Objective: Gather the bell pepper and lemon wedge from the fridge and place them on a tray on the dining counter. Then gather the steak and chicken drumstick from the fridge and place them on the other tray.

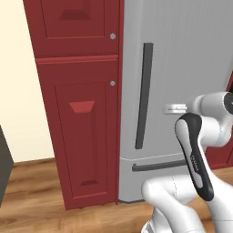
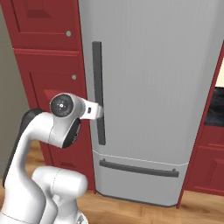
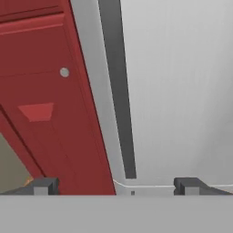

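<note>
Fridge (image 1: pixel 182 68) stands shut in front of the robot, a tall grey body set between red cabinets (image 1: pixel 77 113); its upper door carries a long dark vertical handle (image 1: pixel 144 95) near the left edge, and below it the drawer has a dark horizontal handle (image 2: pixel 139 169); whatever food it holds is hidden behind the closed door, so I cannot say where the pepper, lemon, steak or drumstick lie. From the left base view the gripper (image 1: pixel 175 108) sits in front of the upper door, just to the right of the vertical handle and at about its lower half; from the right base view the hand's tip (image 2: pixel 97 112) appears just beside that handle, overlapping it in the picture, though whether it touches I cannot tell. In the hand view the two dark fingertips (image 3: pixel 45 185) stand wide apart at the bottom, released and grasping nothing; the handle (image 3: pixel 119 86) runs slanted between them, with its lower end above the gap and nearer the right tip; the seam between door and drawer lies just beyond it. Left of the fridge, a red cabinet door (image 3: pixel 45 100) with a small round knob (image 3: pixel 64 72) shows; wooden floor (image 1: pixel 41 205) runs beneath everything.
</note>
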